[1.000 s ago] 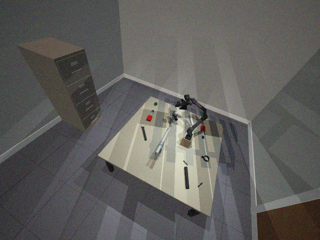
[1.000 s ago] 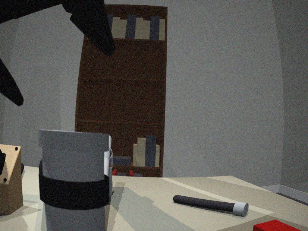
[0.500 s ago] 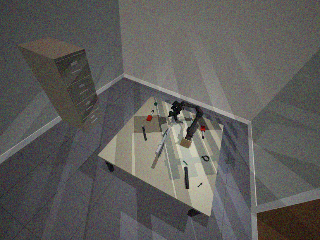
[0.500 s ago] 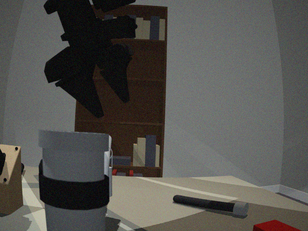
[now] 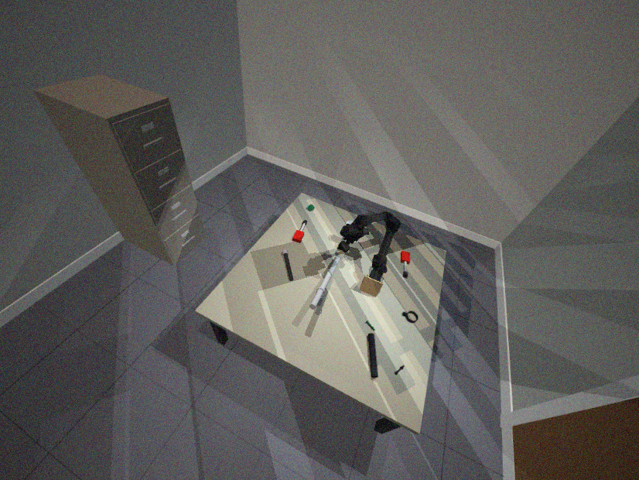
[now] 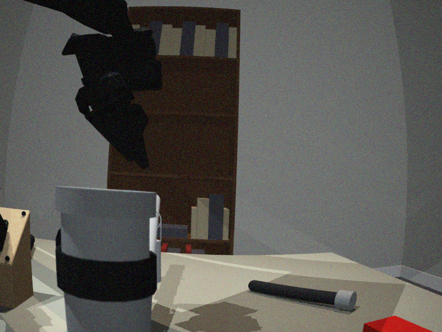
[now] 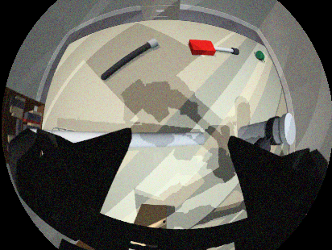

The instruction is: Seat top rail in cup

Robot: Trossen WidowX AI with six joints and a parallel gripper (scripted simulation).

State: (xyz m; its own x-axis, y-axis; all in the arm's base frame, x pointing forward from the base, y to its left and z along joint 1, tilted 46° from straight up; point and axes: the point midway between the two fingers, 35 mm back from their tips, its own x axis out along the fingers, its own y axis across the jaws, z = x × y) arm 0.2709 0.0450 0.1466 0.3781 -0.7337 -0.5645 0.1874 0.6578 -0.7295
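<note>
The white rail (image 5: 326, 281) (image 7: 169, 139) runs across the table; in the wrist view its near-post end stops short of the big grey post (image 6: 105, 235) (image 7: 251, 133), with a gap between. The post carries a wide cap (image 6: 107, 202) (image 7: 289, 129) and a black brace band (image 6: 107, 277) (image 7: 274, 131) below it. A dark cup (image 7: 263, 143) shows partly beside the band, mostly behind a finger. In the wrist view a thin loop shows at the rail's far end. My gripper (image 5: 343, 248) (image 7: 182, 137) is open and empty, above the rail; contact is not seen.
A wooden block (image 5: 370, 286) (image 6: 16, 274) (image 7: 154, 214) stands by the arm's base. A dark grip with a grey end (image 5: 288, 265) (image 6: 296, 291) (image 7: 126, 60) and a red-headed tool (image 5: 298, 236) (image 7: 202, 47) lie beyond the rail. A black ring clamp (image 5: 411, 317) and dark bar (image 5: 372, 356) lie right.
</note>
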